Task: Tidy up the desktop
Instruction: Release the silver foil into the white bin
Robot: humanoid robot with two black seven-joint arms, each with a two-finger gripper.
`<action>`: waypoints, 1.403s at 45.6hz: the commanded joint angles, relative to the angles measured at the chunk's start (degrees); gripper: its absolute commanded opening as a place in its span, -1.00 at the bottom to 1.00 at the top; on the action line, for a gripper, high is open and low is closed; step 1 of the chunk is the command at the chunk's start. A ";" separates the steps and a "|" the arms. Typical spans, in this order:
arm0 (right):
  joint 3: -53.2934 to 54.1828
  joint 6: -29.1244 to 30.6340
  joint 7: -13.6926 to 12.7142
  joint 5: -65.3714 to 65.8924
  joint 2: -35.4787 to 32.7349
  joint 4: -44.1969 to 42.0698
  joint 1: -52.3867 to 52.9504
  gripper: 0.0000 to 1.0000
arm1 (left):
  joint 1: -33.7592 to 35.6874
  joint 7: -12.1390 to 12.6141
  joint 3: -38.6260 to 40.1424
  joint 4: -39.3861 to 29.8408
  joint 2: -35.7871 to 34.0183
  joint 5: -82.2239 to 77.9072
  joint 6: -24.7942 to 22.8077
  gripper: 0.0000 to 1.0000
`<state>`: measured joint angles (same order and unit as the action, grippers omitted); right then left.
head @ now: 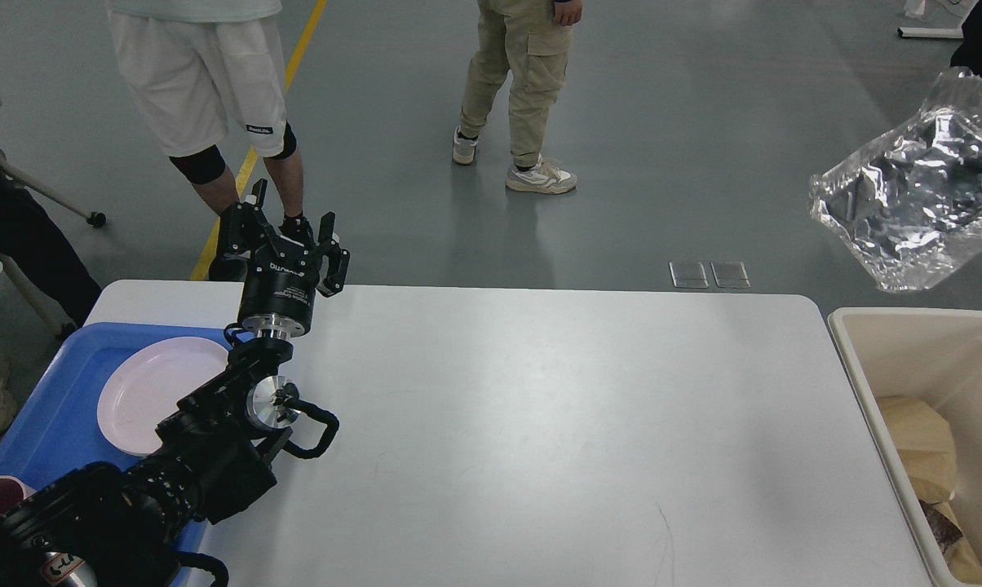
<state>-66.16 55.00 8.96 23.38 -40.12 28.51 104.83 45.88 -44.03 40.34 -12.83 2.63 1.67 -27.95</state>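
The white desk (pixel 540 424) fills the middle of the view, its top bare across the centre. My left claw (pixel 289 231) is raised over the far left edge of the desk, fingers spread apart and grasping nothing. Left of it a blue tray (pixel 59 408) holds a pale plate (pixel 152 387). At the right end stands a beige bin (pixel 874 391). A crumpled silver foil bag (pixel 919 212) hangs high above the bin; the right claw cannot be seen.
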 commanded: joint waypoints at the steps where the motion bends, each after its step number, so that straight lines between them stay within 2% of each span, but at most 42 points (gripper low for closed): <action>1: -2.30 0.00 0.09 -0.61 0.22 -1.17 -4.71 -1.00 | 0.00 0.00 0.00 0.00 0.00 0.00 0.00 0.94; 6: -2.57 -0.93 0.09 -0.79 0.05 -3.10 -9.46 -1.00 | 0.00 0.00 0.00 0.00 0.00 0.00 0.00 0.94; 12: -2.22 -14.89 0.09 -0.79 -0.22 -5.22 -17.28 -1.00 | 0.00 0.00 0.00 0.00 0.00 0.00 0.00 0.94; 22: -0.29 -44.42 0.09 -3.33 -0.39 -6.18 -32.57 -1.00 | 0.00 0.00 0.00 0.00 0.00 0.00 0.00 0.94; 26: 3.40 -51.99 0.53 -9.04 -0.04 -7.06 -39.60 -1.00 | 0.00 0.00 0.00 0.00 0.00 0.00 0.00 0.94; 33: 8.50 -54.91 0.62 -12.83 0.31 -8.47 -45.76 -1.00 | 0.00 0.00 0.00 0.00 0.00 0.00 0.00 0.94; 52: 13.43 -55.00 0.62 -13.01 1.19 -14.53 -54.38 -1.00 | 0.00 0.00 0.00 0.00 0.00 0.00 0.00 0.94; 53: 13.43 -55.08 0.71 -13.01 1.28 -14.80 -54.64 -0.80 | 0.00 0.00 0.00 0.00 0.00 0.00 -0.09 0.94; 55: 13.17 -55.08 0.71 -13.01 1.19 -15.15 -54.91 -0.15 | 0.00 0.00 0.00 0.00 0.00 0.00 0.00 0.94; 57: 13.08 -55.08 0.71 -13.01 1.10 -15.24 -55.08 0.36 | 0.00 0.00 0.00 0.00 0.00 0.00 0.00 0.94; 59: 12.90 -55.00 0.71 -13.01 1.10 -15.15 -55.17 0.66 | 0.00 0.00 0.00 0.00 0.00 0.00 0.00 0.94; 61: 12.73 -55.00 0.71 -12.92 1.10 -15.06 -55.17 0.87 | 0.00 0.00 0.00 0.00 0.00 0.00 0.00 0.94; 64: 12.64 -55.00 0.71 -13.01 1.10 -14.98 -55.17 0.94 | 0.00 0.00 0.00 0.00 0.00 0.00 0.00 0.94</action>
<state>-53.24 -0.08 9.67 10.39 -38.96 13.44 49.75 45.88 -44.03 40.34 -12.83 2.64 1.67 -27.95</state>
